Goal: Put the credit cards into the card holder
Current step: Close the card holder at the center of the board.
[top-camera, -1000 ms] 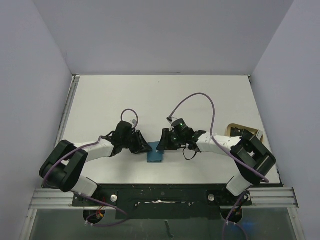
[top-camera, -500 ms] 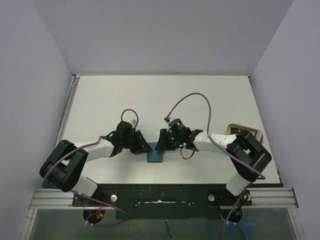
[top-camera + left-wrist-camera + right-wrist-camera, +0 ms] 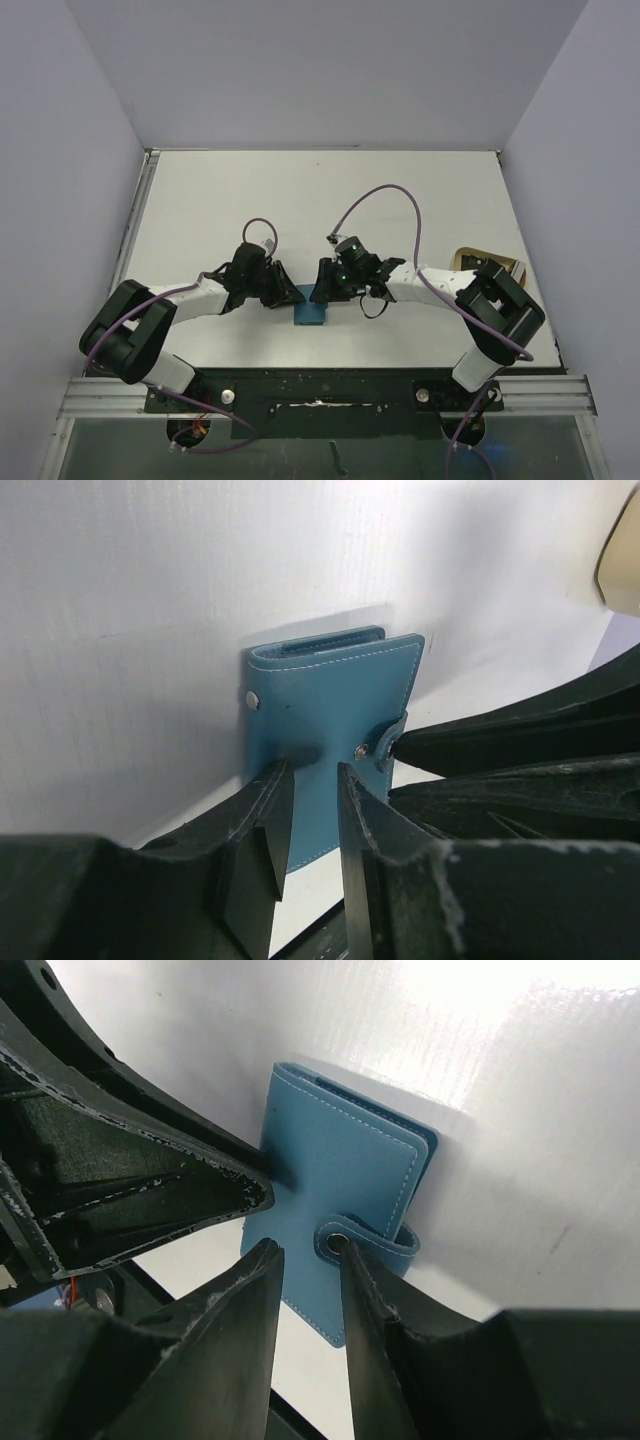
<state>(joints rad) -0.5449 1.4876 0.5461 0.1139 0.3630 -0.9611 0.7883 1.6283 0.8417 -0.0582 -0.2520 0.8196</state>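
The card holder (image 3: 309, 313) is a small teal-blue wallet lying closed and flat near the table's front middle. It also shows in the left wrist view (image 3: 330, 705) and the right wrist view (image 3: 335, 1165). Its snap tab (image 3: 372, 1242) wraps round one edge. My left gripper (image 3: 312, 780) stands open by a narrow gap, its tips resting on the cover from the left. My right gripper (image 3: 305, 1252) is open too, coming from the right, with one fingertip (image 3: 342, 1248) against the tab's snap. Nothing is between either pair of jaws. No credit cards are in view.
A tan object (image 3: 468, 258) lies at the table's right side, partly hidden behind the right arm's elbow. Both grippers (image 3: 290, 292) (image 3: 324, 290) crowd the wallet from opposite sides. The table's front edge and black rail (image 3: 320, 385) run just below it.
The right arm has edged a little left toward the wallet. The left arm and the wallet have stayed where they were.
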